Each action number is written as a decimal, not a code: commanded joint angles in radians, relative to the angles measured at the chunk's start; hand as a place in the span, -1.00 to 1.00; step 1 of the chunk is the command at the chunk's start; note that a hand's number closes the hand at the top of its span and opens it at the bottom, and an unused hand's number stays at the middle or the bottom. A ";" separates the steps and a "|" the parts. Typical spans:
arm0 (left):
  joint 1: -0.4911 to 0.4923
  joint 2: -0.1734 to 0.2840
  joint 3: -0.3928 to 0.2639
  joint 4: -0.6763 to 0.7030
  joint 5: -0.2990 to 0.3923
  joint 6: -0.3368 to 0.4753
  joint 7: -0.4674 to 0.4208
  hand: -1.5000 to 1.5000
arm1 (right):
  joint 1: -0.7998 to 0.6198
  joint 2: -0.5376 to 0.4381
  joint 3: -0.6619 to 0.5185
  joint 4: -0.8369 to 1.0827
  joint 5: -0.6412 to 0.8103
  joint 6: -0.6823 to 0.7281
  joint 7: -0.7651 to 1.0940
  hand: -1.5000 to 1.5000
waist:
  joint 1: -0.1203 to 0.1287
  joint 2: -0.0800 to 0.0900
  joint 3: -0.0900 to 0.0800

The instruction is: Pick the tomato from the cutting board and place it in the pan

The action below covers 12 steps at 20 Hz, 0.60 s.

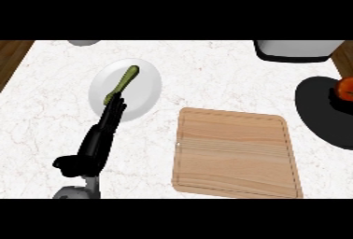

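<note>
tomato [347,88] in one pan [324,109]; one cutting board [236,152]

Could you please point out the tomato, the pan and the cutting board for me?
tomato [346,88], head view, its visible left side.
pan [318,112], head view, bare black bottom.
cutting board [236,151], head view, middle of the wooden top.

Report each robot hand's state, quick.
Left robot hand: open, fingers straight, tips at the white plate near the green item.
Right robot hand: not in view.
</note>
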State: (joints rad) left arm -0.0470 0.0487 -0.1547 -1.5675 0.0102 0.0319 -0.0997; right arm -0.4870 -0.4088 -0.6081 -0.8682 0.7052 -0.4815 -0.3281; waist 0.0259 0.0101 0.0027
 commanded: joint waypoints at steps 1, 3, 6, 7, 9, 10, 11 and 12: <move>-0.039 -0.011 0.014 0.055 -0.006 0.003 -0.032 0.00 | -0.144 -0.088 -0.049 0.276 -0.038 -0.072 -0.123 1.00 | 0.009 0.005 0.000; 0.050 -0.006 -0.035 -0.028 -0.025 -0.002 -0.014 0.00 | -0.176 -0.147 -0.068 0.361 -0.045 -0.072 -0.151 1.00 | 0.017 0.003 0.001; -0.027 0.010 0.008 0.020 0.006 -0.026 0.006 0.00 | -0.164 -0.185 -0.040 0.454 -0.011 0.055 -0.054 1.00 | 0.021 0.010 0.000; -0.013 -0.014 -0.015 0.012 -0.013 -0.006 -0.023 0.00 | -0.151 -0.213 -0.021 0.491 0.023 0.092 0.007 -1.00 | 0.036 0.017 0.000; -0.018 -0.013 -0.024 0.024 -0.006 -0.026 -0.024 0.00 | -0.128 -0.208 0.060 0.538 0.103 0.135 -0.004 -1.00 | 0.045 0.022 0.001; -0.026 0.005 -0.015 -0.003 0.000 -0.034 0.004 0.00 | -0.158 -0.227 0.060 0.568 0.101 0.177 0.009 -1.00 | 0.055 0.021 0.003; -0.042 -0.023 -0.030 0.017 -0.019 -0.008 0.008 0.00 | -0.191 -0.221 0.057 0.593 0.087 0.234 0.022 -1.00 | 0.049 0.020 0.003; -0.032 -0.020 -0.026 0.014 -0.015 -0.012 -0.013 0.00 | -0.213 -0.193 0.045 0.607 0.059 0.284 0.003 -1.00 | 0.056 0.020 0.004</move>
State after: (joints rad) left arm -0.0717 0.0389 -0.1726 -1.5571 0.0003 0.0167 -0.1056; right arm -0.6488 -0.6014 -0.5855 -0.3562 0.7562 -0.3305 -0.3483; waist 0.0673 0.0272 0.0048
